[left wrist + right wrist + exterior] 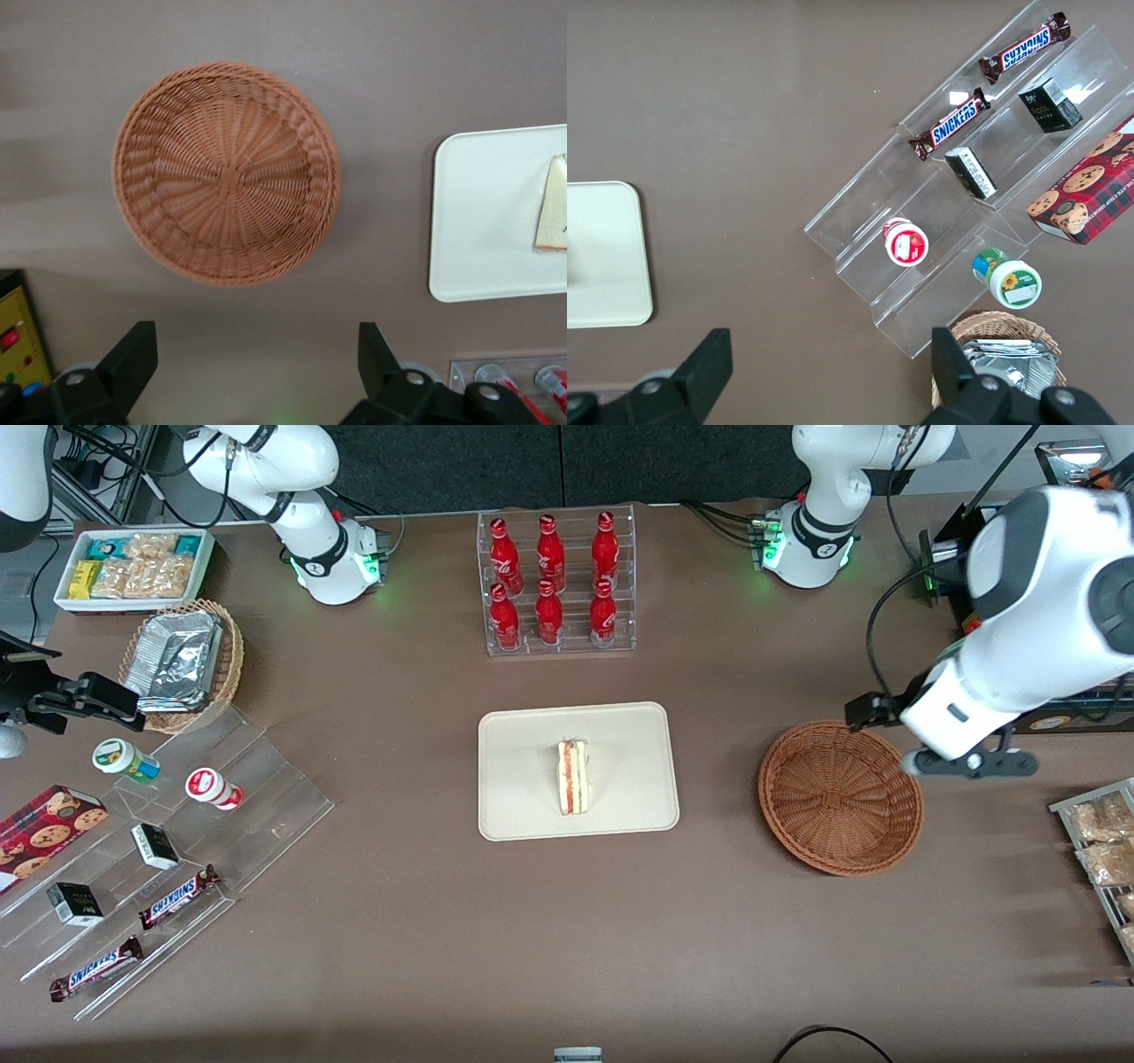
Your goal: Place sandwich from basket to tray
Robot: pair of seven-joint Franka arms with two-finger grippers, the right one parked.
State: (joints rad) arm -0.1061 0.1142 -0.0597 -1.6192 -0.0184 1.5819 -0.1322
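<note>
Basket (840, 797) (bare), gripper (257, 363) above it, wide open, sandwich (573, 776) on tray (523, 797)

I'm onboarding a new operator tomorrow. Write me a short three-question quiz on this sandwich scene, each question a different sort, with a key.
1. True or false: the sandwich lies on the tray.
2. Multiple choice: what is inside the basket? A) a foil pack B) nothing C) a red bottle
3. Fill in: the gripper hangs above the table beside the basket with its fingers ____.

Key:
1. True. The sandwich rests on the tray, cut side with the filling layers showing.
2. B. The wrist view shows only bare weave in the basket.
3. Open. The fingers stand wide apart and hold nothing.
</note>
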